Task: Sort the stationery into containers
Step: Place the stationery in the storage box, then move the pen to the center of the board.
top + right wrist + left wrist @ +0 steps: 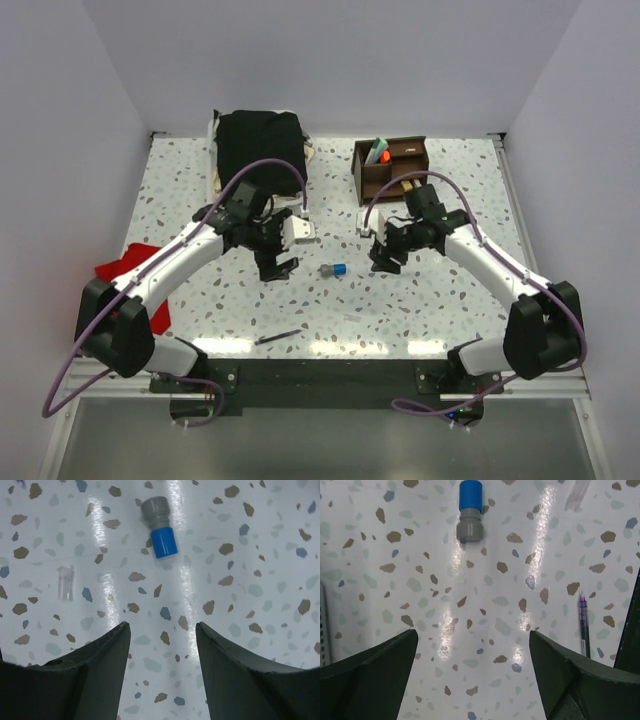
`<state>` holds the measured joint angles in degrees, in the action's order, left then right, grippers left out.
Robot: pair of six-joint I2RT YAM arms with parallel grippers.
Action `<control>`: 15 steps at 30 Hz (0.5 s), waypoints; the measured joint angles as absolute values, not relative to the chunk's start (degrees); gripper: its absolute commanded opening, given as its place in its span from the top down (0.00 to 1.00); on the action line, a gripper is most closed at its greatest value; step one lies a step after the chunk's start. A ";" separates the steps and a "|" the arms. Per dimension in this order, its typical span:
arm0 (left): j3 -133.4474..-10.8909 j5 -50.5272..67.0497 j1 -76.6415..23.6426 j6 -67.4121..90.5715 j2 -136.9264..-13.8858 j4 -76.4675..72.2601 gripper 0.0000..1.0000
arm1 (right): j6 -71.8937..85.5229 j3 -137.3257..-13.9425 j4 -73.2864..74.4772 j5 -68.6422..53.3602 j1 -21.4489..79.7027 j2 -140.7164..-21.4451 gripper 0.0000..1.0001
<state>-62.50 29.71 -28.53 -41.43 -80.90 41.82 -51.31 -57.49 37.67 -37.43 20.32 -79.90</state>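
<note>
A blue-grey sharpener (333, 270) lies on the speckled table between my two grippers; it shows at the top of the left wrist view (470, 512) and of the right wrist view (159, 527). My left gripper (275, 268) (472, 632) is open and empty, left of it. My right gripper (385, 262) (162, 625) is open and empty, right of it. The dark brown organiser (362, 178) stands at the back right with an orange-capped marker and a green pen (378, 151) in it. A dark pen (277, 338) lies near the front edge and also shows in the left wrist view (583, 625).
A black cloth (260, 145) lies at the back, left of the organiser. A red cloth (125, 265) lies at the left edge. A small clear cap (65, 582) lies on the table near the sharpener. White walls surround the table.
</note>
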 measured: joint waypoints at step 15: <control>-49.69 21.85 -29.02 -33.80 -70.87 43.38 0.00 | -57.17 -42.15 37.91 -31.70 32.71 -67.35 0.44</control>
